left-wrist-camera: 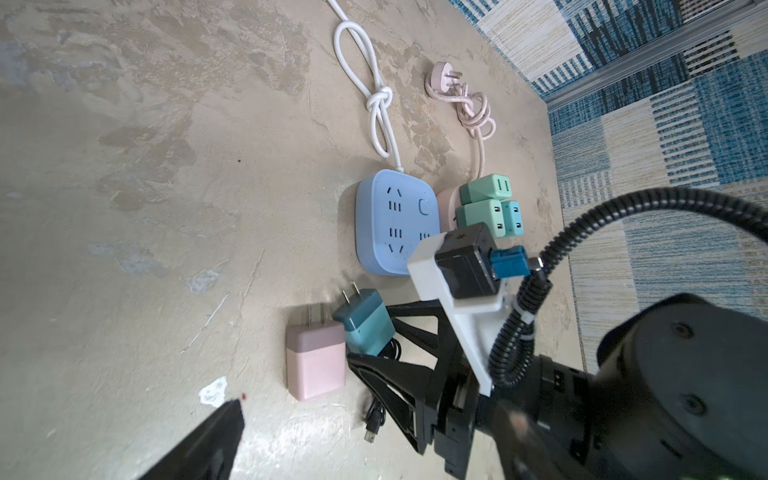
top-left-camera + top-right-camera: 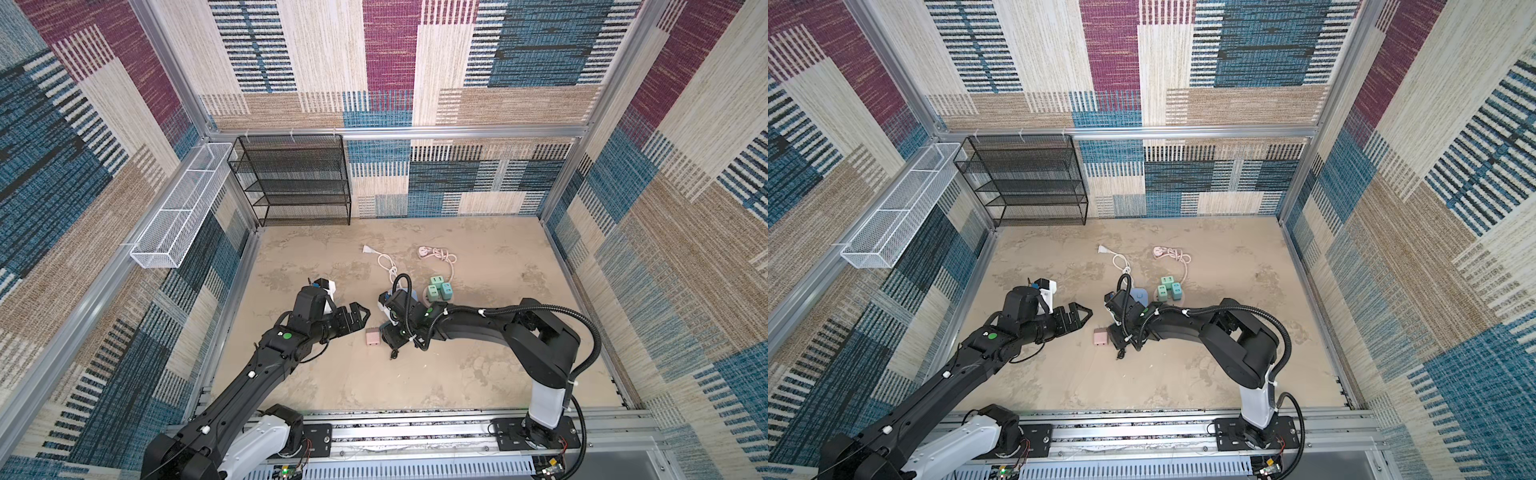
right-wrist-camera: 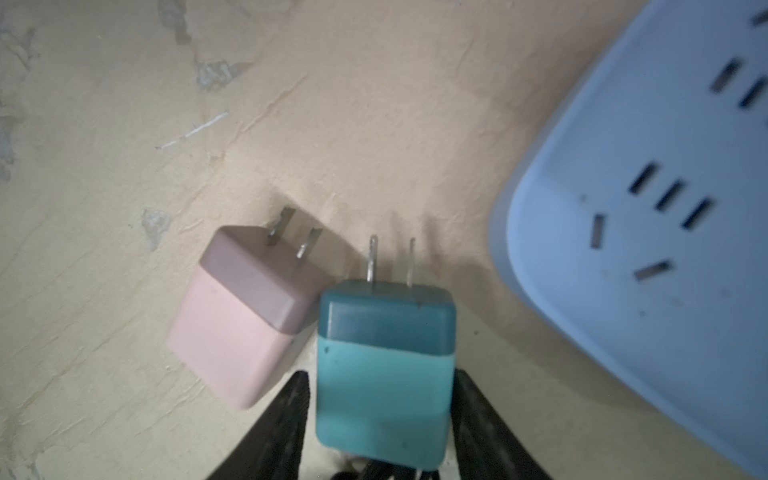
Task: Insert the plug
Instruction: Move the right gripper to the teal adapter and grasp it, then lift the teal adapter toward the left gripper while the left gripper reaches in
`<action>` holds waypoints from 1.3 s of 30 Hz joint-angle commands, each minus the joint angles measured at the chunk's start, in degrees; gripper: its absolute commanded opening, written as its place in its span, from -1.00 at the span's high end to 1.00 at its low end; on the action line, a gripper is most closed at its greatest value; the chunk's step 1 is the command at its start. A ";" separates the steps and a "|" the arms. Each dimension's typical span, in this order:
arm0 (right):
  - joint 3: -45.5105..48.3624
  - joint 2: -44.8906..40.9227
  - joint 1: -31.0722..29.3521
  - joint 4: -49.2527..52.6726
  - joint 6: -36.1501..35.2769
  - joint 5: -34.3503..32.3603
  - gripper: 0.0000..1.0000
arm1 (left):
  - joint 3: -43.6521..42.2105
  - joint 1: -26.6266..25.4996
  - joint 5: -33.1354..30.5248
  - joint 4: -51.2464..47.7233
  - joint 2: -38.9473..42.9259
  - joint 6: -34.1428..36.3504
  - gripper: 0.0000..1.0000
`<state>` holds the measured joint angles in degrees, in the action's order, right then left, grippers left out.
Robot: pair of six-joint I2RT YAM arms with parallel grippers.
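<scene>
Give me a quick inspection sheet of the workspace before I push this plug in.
Surface: beige mottled tabletop, no spills seen.
Job's things: teal charger plug unplugged, short of blue power strip.
Clutter: pink charger plug beside it; green cube socket beside strip.
Grippers: left gripper open, empty; right gripper flanks the plug, grip unconfirmed.
Cables: knotted white cord; bundled pink cord; black USB cable near right gripper.
Surroundings: black mesh shelf, white mesh basket, patterned walls.

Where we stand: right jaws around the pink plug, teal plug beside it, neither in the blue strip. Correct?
No: the right gripper has its jaws around the teal plug, pink plug beside it, as the right wrist view shows. Neither is in the blue strip.
</scene>
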<state>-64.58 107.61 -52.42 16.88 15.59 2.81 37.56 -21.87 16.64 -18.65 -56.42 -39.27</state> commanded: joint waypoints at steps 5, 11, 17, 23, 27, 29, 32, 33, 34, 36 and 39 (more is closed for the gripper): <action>0.77 0.36 -0.05 -1.12 0.35 -0.54 -0.10 | -0.49 0.12 0.23 1.51 0.07 -1.09 -0.97; 1.47 0.84 -0.05 -0.87 0.38 -1.24 -0.02 | -0.74 0.04 0.41 1.52 0.07 -1.29 -0.95; 2.61 0.29 -0.04 -0.39 0.34 -2.15 0.16 | -0.69 0.08 0.15 0.15 0.17 -0.91 -0.92; 3.32 -2.41 0.03 0.83 -1.04 -2.94 0.45 | 0.63 0.07 -0.26 -2.80 -0.99 0.75 -0.86; 3.80 -5.38 0.03 1.72 -2.74 -2.38 0.51 | 0.81 0.07 -0.06 -3.40 -1.43 1.04 -0.84; 4.31 -7.38 -0.02 1.84 -3.77 -1.90 0.51 | 1.02 0.11 1.26 -3.07 -2.02 1.21 -0.83; 4.98 -10.12 0.05 1.82 -4.90 -1.40 0.51 | 1.20 0.07 4.22 -1.84 -3.34 1.69 -0.83; 5.09 -10.79 0.01 1.91 -5.19 -1.19 0.51 | 1.33 0.07 5.25 -1.55 -3.88 1.82 -0.82; 5.15 -11.52 0.02 1.92 -5.46 -0.78 0.51 | 1.54 0.07 6.41 -1.35 -4.52 1.91 -0.82; 5.48 -13.07 0.01 1.77 -5.92 0.25 0.51 | 1.56 0.12 8.40 -0.51 -5.55 1.80 -0.80; 6.07 -15.61 -0.05 1.40 -6.73 1.50 0.52 | 1.21 0.09 12.38 2.63 -6.91 0.77 -0.79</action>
<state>-58.85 93.69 -52.38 19.14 10.28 2.48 38.72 -21.87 23.68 -19.73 -62.50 -38.96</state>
